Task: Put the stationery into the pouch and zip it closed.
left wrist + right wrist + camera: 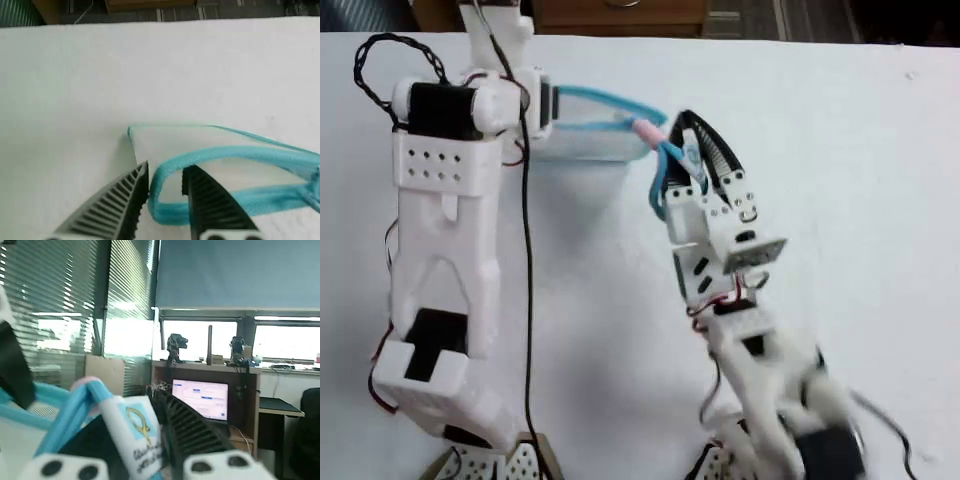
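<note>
The left gripper [165,187] sits at the left end of the pouch [175,140]. Its jaws stand a little apart with the closed end of the turquoise zipper [235,152] between them, one finger [127,200] outside the rim and the other over the mouth. No firm pinch is visible.

The right gripper [690,140] is at the pouch's right end, clenched on a blue pull loop [658,190]. The loop has a pink piece [646,130] where it joins the zipper and a white printed tag [136,432] that lies against a black finger [187,432].

The pouch lies on the far left part of the white surface [840,150], stretched between the two grippers with its mouth open. It is clear with turquoise edging. What is inside it cannot be made out.

A black cable [527,290] runs down the surface beside the left arm. Wooden furniture [620,15] stands past the far edge. The right wrist view looks into the room, showing window blinds [50,305], a grey roller shade [240,275] and a desk with a lit monitor [200,399].
</note>
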